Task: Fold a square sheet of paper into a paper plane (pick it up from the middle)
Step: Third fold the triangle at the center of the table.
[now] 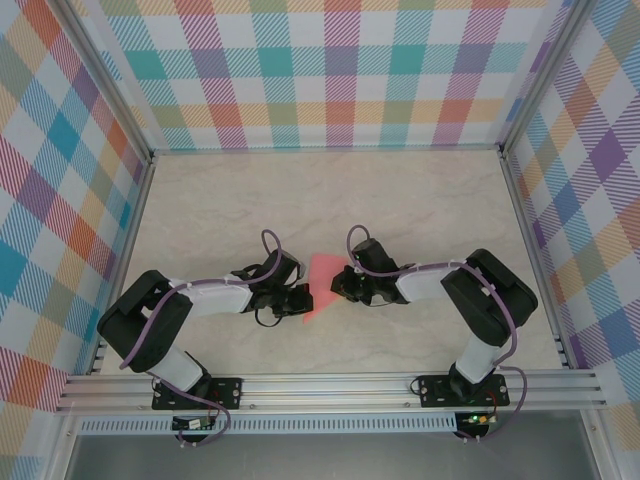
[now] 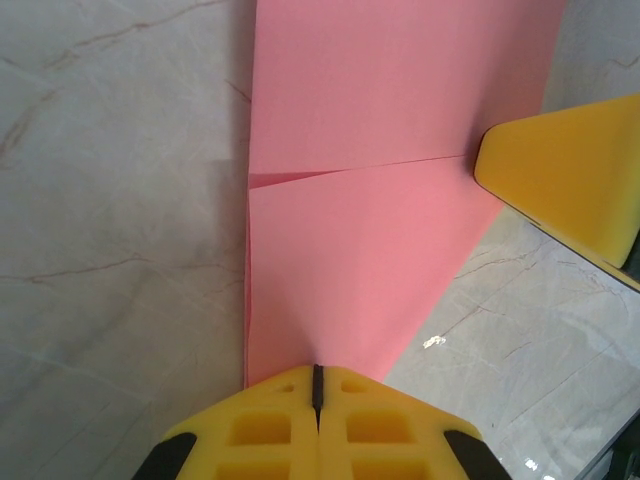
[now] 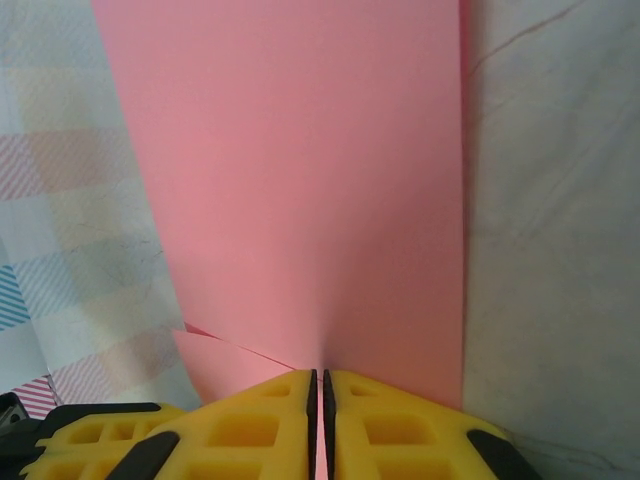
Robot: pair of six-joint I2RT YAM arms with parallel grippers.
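Pale marbled table (image 1: 400, 200) under pink paper plane (image 1: 321, 279), plaid walls (image 1: 340, 70) around.

We lose the paper plane (image 3: 320, 180) past both wrist views' top edges; overhead, the left pincer (image 1: 303, 297) and right pincer (image 1: 341, 282) cover its sides.

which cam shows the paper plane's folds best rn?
Left wrist: the paper plane shows its crease line and layered fold edges sharply, pinched in the left gripper. Right wrist gives a flat pink close-up, between the right gripper's slightly open fingers, one flap edge peeking out. Top external shows a small pink wedge between the two grippers.
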